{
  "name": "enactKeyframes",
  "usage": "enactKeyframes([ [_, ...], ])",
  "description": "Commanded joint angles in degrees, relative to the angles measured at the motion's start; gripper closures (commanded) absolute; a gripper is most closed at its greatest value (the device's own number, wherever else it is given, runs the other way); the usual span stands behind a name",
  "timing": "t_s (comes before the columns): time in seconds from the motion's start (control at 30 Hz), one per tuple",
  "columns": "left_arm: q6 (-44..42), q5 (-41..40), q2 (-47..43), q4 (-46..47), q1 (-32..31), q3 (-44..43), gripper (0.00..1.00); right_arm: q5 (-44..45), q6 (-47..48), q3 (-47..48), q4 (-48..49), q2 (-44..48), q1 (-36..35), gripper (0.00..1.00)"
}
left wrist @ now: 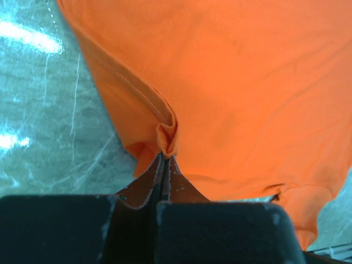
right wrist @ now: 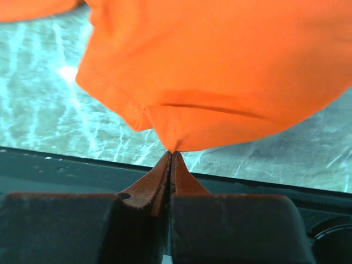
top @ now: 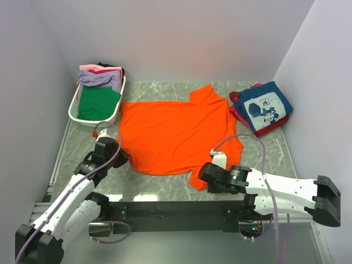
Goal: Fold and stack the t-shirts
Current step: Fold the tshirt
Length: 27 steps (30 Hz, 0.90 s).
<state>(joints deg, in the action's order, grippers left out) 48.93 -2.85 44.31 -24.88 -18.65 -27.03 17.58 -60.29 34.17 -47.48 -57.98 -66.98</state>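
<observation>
Top external: I can't make out jaws. Wrist views: left gripper (left wrist: 166,158) pinching orange t-shirt (left wrist: 247,82) at bunched hem, right gripper (right wrist: 171,155) clamping its soft stitched corner.

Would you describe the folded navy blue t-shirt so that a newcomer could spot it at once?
On the grey marbled table, look to the far right corner, right of the spread bright orange t-shirt. The folded navy blue t-shirt tops a small pile there, red cloth showing under it. Alone among the shirts, it bears a white cartoon print.
</observation>
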Motion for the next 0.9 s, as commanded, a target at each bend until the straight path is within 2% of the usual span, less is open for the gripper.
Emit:
enactKeyframes([
  [0.0, 3.2, 0.1, -2.7, -2.1, 0.0, -1.5, 1.00, 5.3, 1.8, 2.1, -2.8, 4.7, -0.3, 1.00],
  [0.17, 5.0, 0.0, -3.3, -4.4, -1.1, -2.3, 0.99, 8.9, 2.3, 4.7, -8.8, 9.8, -0.3, 1.00],
  [0.3, 5.2, -1.3, -3.0, -6.8, -2.3, -4.8, 1.00, 9.2, 2.7, 5.9, -7.9, 14.5, -0.3, 1.00],
  [0.87, 8.1, -3.9, -2.5, -16.6, -9.1, -10.1, 0.99, 12.9, 3.3, 13.6, -16.3, 20.1, -0.3, 1.00],
])
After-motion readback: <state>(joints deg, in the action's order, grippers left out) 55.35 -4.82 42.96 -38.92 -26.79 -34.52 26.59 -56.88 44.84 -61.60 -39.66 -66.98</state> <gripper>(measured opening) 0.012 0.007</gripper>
